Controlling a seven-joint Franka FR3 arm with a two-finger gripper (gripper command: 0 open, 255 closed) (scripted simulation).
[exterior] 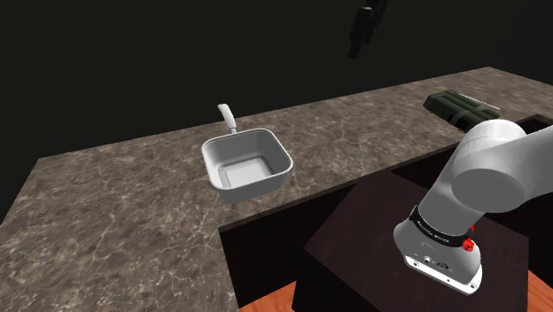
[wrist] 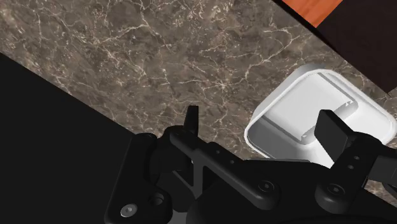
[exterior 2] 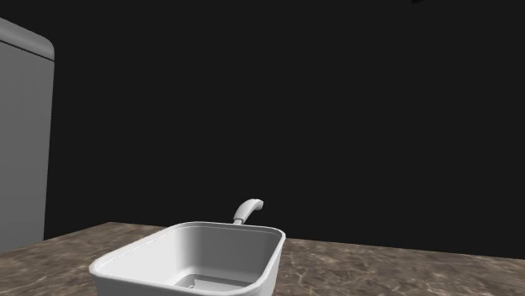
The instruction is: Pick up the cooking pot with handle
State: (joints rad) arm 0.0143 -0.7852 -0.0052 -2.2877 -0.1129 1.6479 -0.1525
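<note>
A white, square, deep-sided cooking pot (exterior: pixel 253 188) sits on a brown marbled tabletop (exterior: pixel 106 204). Its short curved handle (exterior: pixel 227 116) sticks out from the far side, toward the black area behind. The pot looks empty.

The black gripper (wrist: pixel 262 124) hangs high above the tabletop, well apart from the pot, with its two fingers spread wide and nothing between them.

The pot looks rigid and smooth, probably slippery and moderately light. The thin handle seems the likeliest place to grip. One upright side wall pinched at the rim could also work, though the pot may tip.
</note>
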